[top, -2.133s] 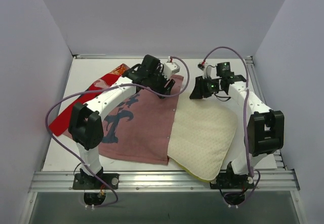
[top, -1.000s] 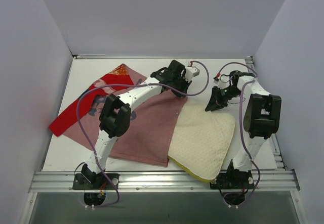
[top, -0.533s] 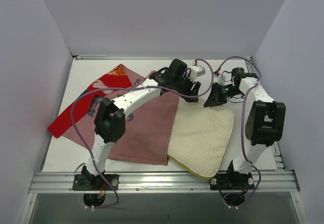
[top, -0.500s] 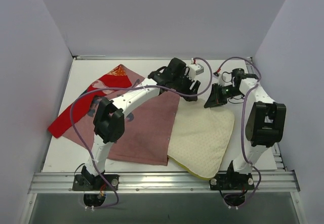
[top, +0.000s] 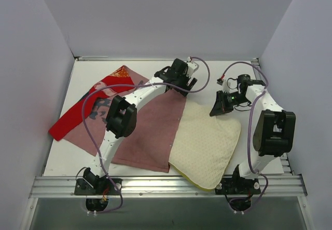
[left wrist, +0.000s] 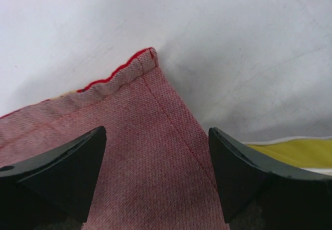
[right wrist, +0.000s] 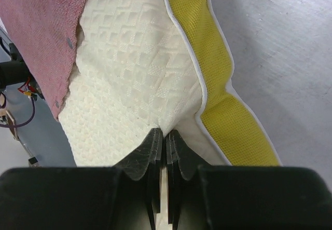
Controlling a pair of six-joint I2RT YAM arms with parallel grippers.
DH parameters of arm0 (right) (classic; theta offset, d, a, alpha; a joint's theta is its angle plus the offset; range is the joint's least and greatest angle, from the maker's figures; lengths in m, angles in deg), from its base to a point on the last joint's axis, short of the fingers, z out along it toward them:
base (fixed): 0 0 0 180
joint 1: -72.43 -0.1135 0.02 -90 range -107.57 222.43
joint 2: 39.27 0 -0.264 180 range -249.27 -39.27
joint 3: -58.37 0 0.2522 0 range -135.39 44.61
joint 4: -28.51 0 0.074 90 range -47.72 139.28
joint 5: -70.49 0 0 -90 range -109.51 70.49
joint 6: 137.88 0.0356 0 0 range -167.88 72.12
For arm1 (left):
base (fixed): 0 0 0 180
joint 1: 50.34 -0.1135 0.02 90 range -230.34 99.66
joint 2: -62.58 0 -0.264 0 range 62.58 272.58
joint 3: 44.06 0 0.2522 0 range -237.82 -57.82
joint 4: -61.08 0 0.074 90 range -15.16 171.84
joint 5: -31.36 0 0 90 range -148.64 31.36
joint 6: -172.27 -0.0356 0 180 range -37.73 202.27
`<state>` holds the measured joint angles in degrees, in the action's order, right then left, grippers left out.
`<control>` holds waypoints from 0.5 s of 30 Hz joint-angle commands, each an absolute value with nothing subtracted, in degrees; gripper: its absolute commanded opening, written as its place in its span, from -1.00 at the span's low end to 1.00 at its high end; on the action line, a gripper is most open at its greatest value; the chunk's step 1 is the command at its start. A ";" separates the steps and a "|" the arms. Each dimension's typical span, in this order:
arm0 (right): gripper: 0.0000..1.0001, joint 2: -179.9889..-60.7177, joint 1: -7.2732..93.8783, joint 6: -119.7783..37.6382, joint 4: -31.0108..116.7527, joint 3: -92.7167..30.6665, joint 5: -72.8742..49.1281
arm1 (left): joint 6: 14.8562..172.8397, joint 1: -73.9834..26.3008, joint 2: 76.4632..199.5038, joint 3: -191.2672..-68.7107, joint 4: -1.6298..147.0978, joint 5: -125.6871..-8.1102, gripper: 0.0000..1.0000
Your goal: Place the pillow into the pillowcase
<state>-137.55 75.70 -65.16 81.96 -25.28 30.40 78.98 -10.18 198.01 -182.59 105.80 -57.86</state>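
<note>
- Well, the pillow (top: 207,139) lies on the right near part of the table (top: 65,160), nearly all of it outside the pillowcase (top: 150,131).
- The pillowcase is spread flat to the left of it, dull pink side up, with a red flap showing at the far left.
- Where the two meet, the pink edge seems to lap over the pillow's left side; the right wrist view shows pink cloth lying on the cream quilting.
- The left claw (left wrist: 155,136) hangs over the far right corner of the pillowcase with its fingers spread wide. That corner lies flat on the table between them, gripped by nothing.
- The right claw (right wrist: 164,136) is pressed together on a small fold of the pillow's cream cover at its far corner, just beside the yellow band (right wrist: 207,48).
- To my eye the step in hand is getting the mouth of the case open, and the stuffing proper is not yet begun.
- Next, I'd say, the left claw needs to come down and pinch only the upper layer at that corner, then lift it to make a gap.
- The right claw would then have to drag the pillow leftward into it. Catching both layers would shut the mouth.
</note>
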 commanded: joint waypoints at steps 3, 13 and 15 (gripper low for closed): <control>-1.00 -133.67 74.36 -66.08 85.34 -23.42 32.69 | 80.16 -9.03 199.95 -185.34 104.72 -58.55 0.79; -1.00 -130.86 74.71 -65.90 85.34 -21.13 33.22 | 78.49 -9.29 204.70 -185.96 107.27 -50.10 -0.14; -1.00 -130.68 74.71 -65.90 85.25 -21.40 33.66 | 79.71 -9.73 203.39 -186.66 107.36 -57.72 -0.55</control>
<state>-133.79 74.95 -65.77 82.11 -21.37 30.48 79.07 -8.60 204.48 -183.14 106.43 -53.53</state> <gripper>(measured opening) 0.045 0.280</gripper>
